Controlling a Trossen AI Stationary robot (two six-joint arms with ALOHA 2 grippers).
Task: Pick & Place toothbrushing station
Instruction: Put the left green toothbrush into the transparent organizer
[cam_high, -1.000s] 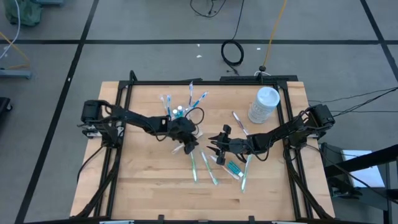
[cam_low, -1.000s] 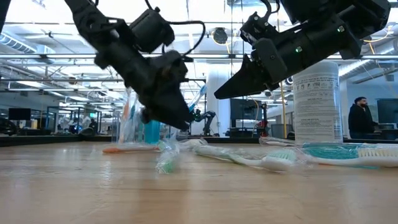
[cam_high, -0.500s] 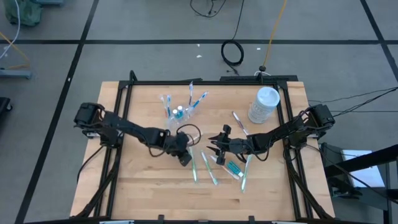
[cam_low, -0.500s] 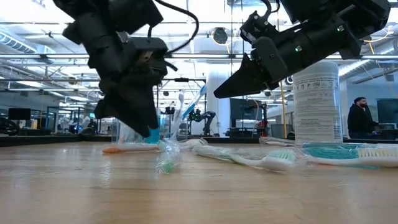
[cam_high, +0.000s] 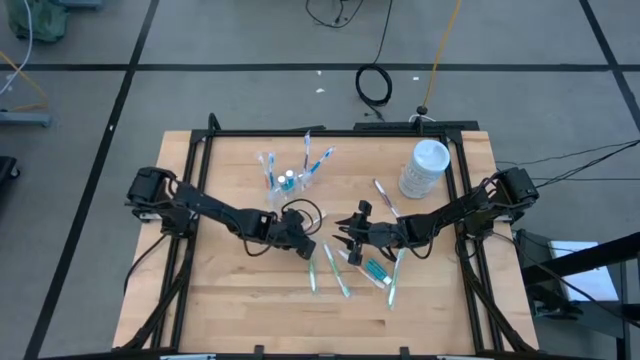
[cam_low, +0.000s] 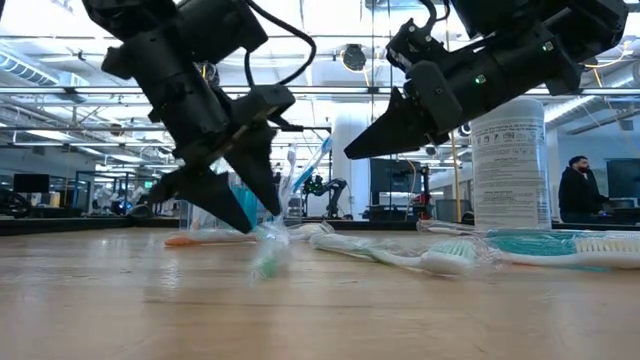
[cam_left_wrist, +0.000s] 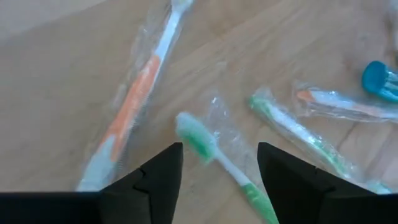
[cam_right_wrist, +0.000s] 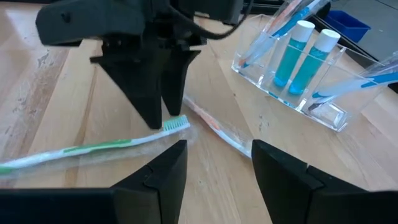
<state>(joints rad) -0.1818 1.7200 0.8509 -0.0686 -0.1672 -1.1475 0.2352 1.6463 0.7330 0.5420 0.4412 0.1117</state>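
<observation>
Left claw (cam_left_wrist: 217, 163) hangs open and empty right over my green toothbrush (cam_left_wrist: 219, 163); its head sits between the fingers, handle running away toward the front of the table, with the right claw (cam_high: 345, 230), also open, waiting nearby.

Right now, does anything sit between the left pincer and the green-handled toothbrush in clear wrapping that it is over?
Nothing visible does. The left pincer is open above the wrapped green-handled toothbrush, whose head lies between its fingers. The orange-handled wrapped toothbrush lies off to one side, clear of the gap.
</observation>
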